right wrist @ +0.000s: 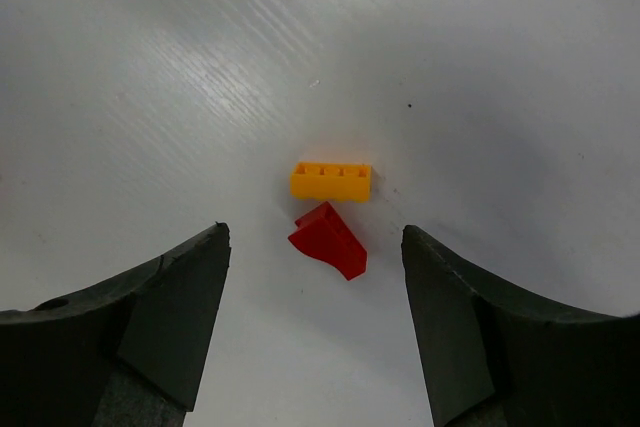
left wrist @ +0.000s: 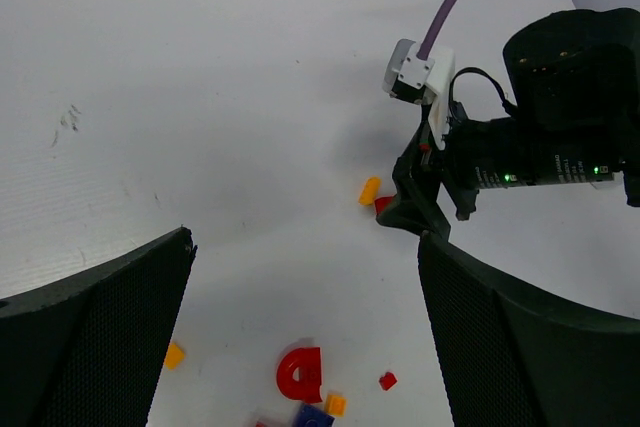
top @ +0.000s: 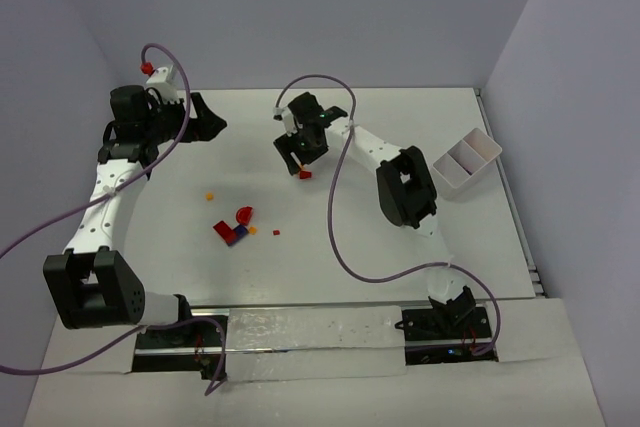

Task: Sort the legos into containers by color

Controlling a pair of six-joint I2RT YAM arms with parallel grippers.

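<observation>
Right gripper (right wrist: pixel 312 237) jaws apart above orange lego (right wrist: pixel 331 181), red lego (right wrist: pixel 328 240) just beside; left gripper (left wrist: pixel 305 239) jaws apart too.

Purple lego (left wrist: pixel 314 416) cut by bottom edge; red speck (top: pixel 277 233) shape unreadable.

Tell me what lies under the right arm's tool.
Below the open right tool, an orange brick and a red sloped piece lie on the table, close together, neither gripped. In the top view the tool hides the orange one.

Bare table (right wrist: pixel 150 67) around 2 legos (right wrist: pixel 331 181)
</observation>
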